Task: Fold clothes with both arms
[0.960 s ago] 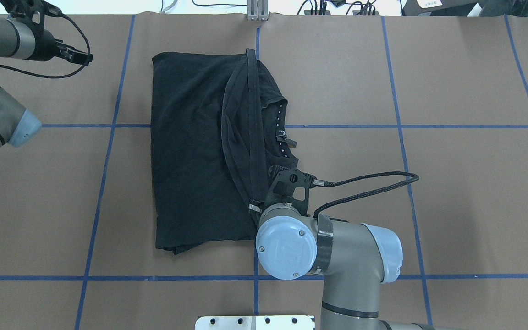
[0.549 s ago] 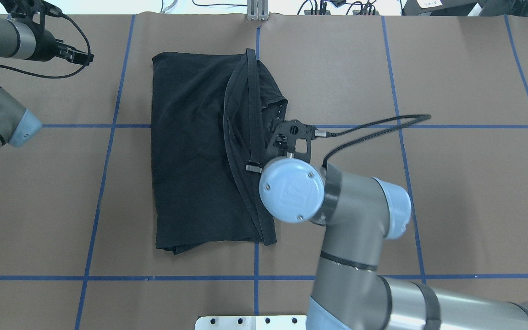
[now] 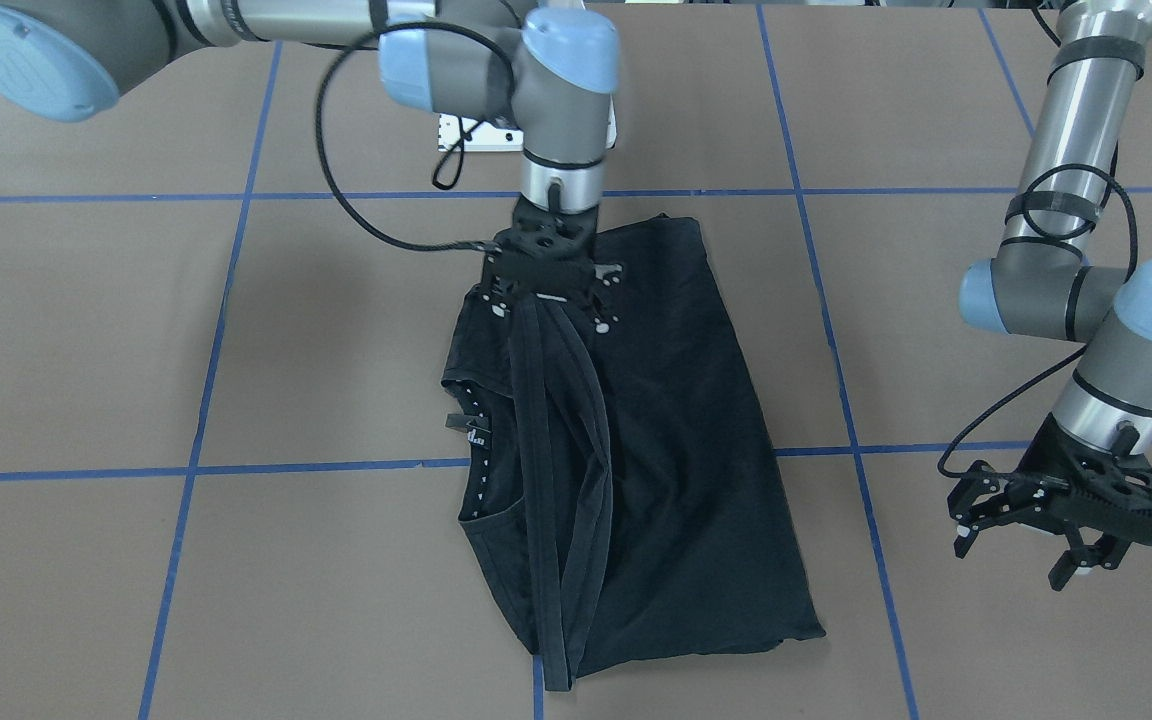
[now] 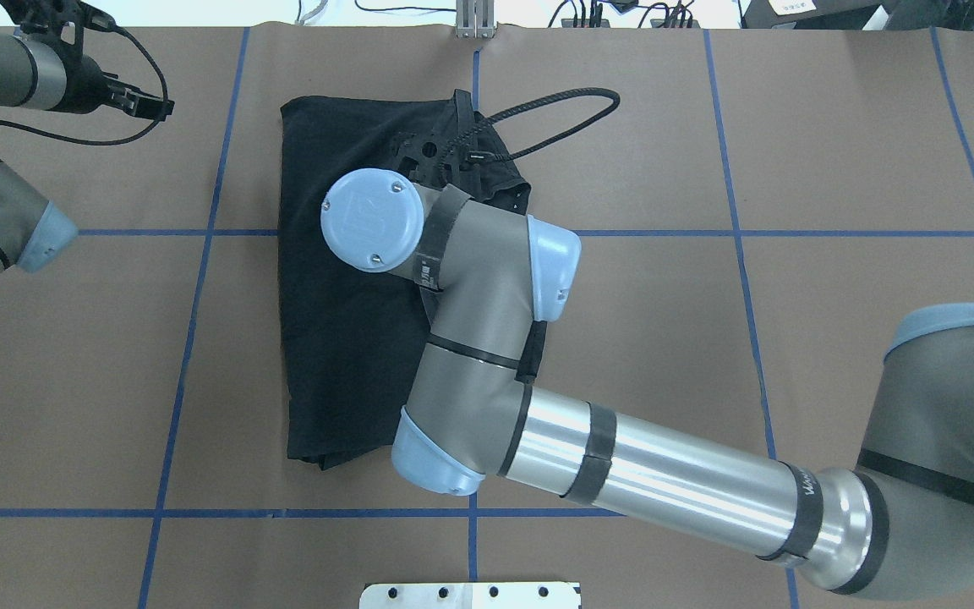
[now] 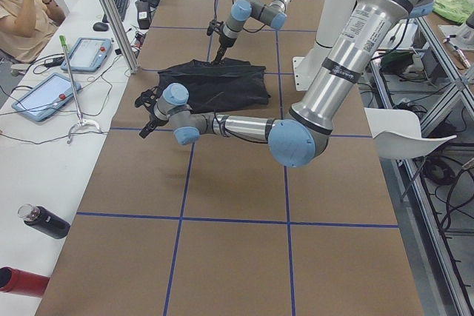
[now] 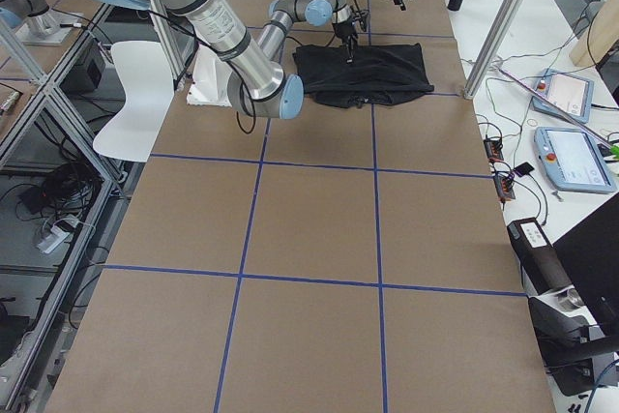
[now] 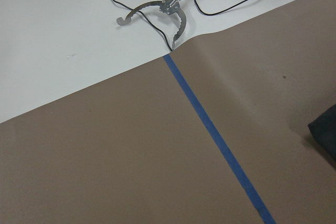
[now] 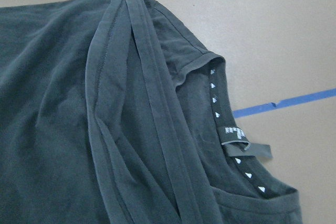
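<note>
The black T-shirt (image 4: 335, 355) lies folded lengthwise on the brown table, its hem band (image 8: 157, 129) laid over it beside the collar tag (image 8: 244, 148). Its logo is hidden. It also shows in the front view (image 3: 686, 450). My right gripper (image 3: 548, 305) hangs above the middle of the shirt with its jaws spread and no cloth in it. In the overhead view the right arm (image 4: 470, 338) covers much of the shirt. My left gripper (image 3: 1056, 545) is open and empty, off the shirt's left side. The left wrist view shows only a shirt corner (image 7: 328, 135).
Blue tape lines (image 4: 741, 233) grid the table. The white base plate (image 4: 470, 595) sits at the near edge and cables (image 4: 622, 13) lie past the far edge. A metal hook (image 7: 176, 17) lies beyond the paper. Tablets (image 5: 44, 98) and bottles (image 5: 44, 221) are on the side bench.
My right arm has swept from the shirt's near right corner forward and leftward over the shirt. The shirt and my left arm have not moved.
</note>
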Tool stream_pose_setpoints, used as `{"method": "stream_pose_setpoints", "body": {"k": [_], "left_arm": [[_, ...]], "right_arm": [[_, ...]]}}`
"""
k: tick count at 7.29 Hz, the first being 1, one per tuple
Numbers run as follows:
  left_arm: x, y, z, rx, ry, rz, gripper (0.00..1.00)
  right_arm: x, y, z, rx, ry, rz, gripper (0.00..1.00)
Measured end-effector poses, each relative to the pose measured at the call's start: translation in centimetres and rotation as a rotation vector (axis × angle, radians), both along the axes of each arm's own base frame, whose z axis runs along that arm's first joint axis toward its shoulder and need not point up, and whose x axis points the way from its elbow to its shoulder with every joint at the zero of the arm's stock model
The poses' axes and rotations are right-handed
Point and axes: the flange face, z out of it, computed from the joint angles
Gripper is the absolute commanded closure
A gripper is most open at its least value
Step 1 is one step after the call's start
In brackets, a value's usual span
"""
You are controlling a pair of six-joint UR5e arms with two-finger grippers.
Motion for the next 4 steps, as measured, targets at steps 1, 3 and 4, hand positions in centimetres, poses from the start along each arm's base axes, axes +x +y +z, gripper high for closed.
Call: {"method": "stream_pose_setpoints", "body": {"k": [1,3,4], "left_arm": [[-0.1,0.2,0.2,0.007,0.004,-0.001,0.0],[-0.2,0.5,0.6,0.013,0.008,0.0,0.0],[-0.3,0.6,0.6,0.013,0.008,0.0,0.0]], "right_arm": [[-1.7,-1.0,-0.3,0.001,0.045,-0.03,0.22],[-3.9,-1.9,0.1,-0.002,0.11,-0.083,0.38],[-4.7,-2.1,0.5,-0.009,0.13,-0.095,0.38]]}}
